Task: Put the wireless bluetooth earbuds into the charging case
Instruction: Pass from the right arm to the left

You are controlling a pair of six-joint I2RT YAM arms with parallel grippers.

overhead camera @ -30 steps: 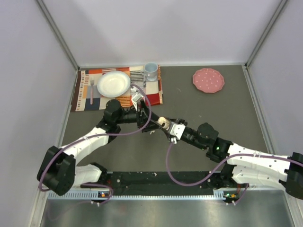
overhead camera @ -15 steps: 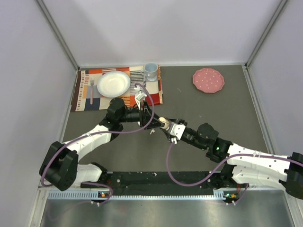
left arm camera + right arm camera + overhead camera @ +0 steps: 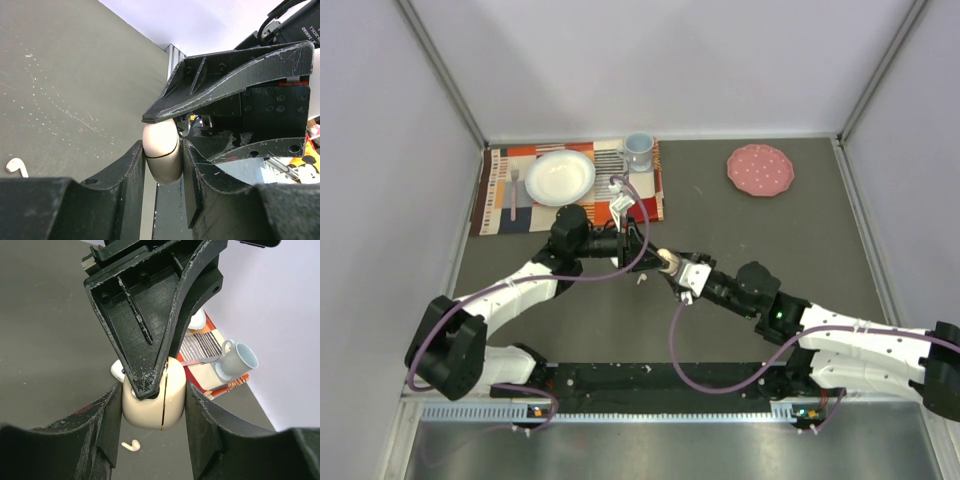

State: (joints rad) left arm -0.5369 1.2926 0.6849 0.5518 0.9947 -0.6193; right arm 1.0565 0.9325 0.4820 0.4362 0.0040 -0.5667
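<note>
Bright, even light; near foregrounds softly blurred.

The left gripper (image 3: 161,165) is covering the charging case's (image 3: 150,415) top in the right wrist view, and a small white shape (image 3: 116,371) is lying half hidden behind the case.

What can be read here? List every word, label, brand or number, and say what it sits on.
"DAMIAO", as far as it can be made out: white lettering on the black arm housing in the left wrist view; the digits under it are too small to read.
No text shows on the case, mug or mat.
</note>
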